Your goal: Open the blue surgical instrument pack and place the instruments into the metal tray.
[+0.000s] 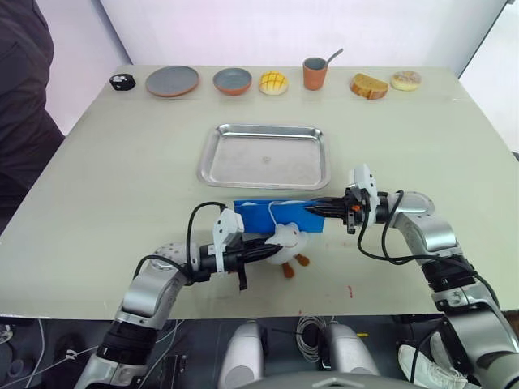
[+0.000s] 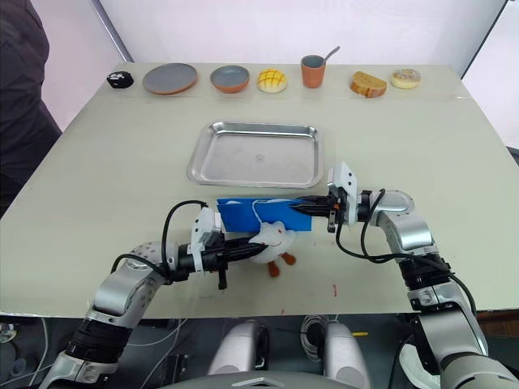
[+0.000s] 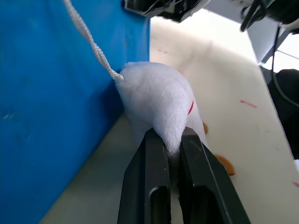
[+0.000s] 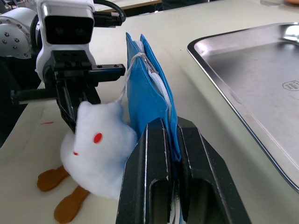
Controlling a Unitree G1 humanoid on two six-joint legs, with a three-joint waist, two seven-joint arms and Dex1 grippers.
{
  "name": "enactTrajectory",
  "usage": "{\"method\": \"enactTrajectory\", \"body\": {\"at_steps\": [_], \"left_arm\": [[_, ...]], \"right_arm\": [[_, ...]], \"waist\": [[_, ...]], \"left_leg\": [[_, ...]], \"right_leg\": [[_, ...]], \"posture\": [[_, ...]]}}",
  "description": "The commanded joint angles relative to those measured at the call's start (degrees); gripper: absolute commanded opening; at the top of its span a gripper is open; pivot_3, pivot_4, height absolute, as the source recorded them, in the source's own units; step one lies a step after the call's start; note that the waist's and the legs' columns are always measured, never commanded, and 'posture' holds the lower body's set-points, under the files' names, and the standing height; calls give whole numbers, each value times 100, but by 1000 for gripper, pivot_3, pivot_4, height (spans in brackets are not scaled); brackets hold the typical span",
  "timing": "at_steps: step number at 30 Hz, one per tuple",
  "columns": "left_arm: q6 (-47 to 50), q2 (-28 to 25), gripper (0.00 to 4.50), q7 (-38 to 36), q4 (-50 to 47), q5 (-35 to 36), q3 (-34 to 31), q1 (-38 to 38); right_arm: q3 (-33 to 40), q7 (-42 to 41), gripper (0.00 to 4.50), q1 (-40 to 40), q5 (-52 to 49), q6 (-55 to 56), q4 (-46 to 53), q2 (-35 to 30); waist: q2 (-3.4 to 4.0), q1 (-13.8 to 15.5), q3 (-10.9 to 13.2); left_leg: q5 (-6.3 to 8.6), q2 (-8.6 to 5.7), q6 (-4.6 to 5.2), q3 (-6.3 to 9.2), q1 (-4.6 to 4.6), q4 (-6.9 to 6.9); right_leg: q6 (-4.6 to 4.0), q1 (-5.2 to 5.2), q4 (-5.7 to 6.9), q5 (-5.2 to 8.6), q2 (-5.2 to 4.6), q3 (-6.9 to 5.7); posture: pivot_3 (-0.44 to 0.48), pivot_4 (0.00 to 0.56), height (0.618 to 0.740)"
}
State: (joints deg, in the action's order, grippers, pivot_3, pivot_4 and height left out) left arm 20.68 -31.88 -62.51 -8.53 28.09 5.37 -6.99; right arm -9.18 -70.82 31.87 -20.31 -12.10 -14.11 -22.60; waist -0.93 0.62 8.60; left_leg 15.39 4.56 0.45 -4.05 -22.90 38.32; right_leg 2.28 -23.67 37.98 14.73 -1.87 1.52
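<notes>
The blue surgical instrument pack [image 1: 280,215] lies on the table [image 1: 105,186] just in front of the metal tray [image 1: 264,155], which holds no instruments, so I judge the opening step is in hand. The right gripper [image 4: 172,140] is clamped on the pack's end, holding it on edge with the zipper seam up. The left gripper [image 3: 169,148] pinches the white plush toy [image 2: 274,240], which hangs from the pack on a white cord [image 3: 88,37] and seems to serve as the zip pull. The next move probably calls for the left arm to draw the toy along the seam while the right keeps the pack braced, so the zip runs rather than the pouch sliding. No writing on the pack is readable; a small mark at the tray's centre is too small to make out
</notes>
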Motion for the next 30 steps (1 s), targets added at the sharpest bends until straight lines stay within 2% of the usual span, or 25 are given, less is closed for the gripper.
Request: {"method": "enactTrajectory", "body": {"at_steps": [1,8,17,25,30], "left_arm": [[-2,-261,65,-288,-344,458,-514,-41],[217,-869,65,-667,-165,1006,-1355,-115],[335,-1696,65,-1126,670,1005,-1972,-297],[451,-2118,65,-1287,1037,927,-2096,-304],[333,-2457,65,-1616,1454,652,-1949,-278]], "right_arm": [[77,28,0,-5,-18,102,135,7],[92,72,0,23,6,206,6,72],[97,41,0,23,32,288,-140,59],[128,13,0,-3,27,276,-162,-32],[150,-19,0,25,23,253,-212,-97]], "waist": [[0,-3,0],[0,-5,0],[0,-18,0],[0,-12,0],[0,-3,1]], "left_leg": [[0,0,0,1,0,0],[0,0,0,1,0,0],[0,1,0,1,0,-1],[0,1,0,-1,0,-1],[0,1,0,-2,0,-1]], "right_leg": [[0,0,0,0,0,0],[0,0,-1,0,0,-1],[0,-1,0,1,0,-3],[0,0,0,1,-1,-3],[0,-1,0,1,-1,-3]], "posture": [[0,150,740],[0,150,740],[0,150,740],[0,150,740],[0,150,740]]}}
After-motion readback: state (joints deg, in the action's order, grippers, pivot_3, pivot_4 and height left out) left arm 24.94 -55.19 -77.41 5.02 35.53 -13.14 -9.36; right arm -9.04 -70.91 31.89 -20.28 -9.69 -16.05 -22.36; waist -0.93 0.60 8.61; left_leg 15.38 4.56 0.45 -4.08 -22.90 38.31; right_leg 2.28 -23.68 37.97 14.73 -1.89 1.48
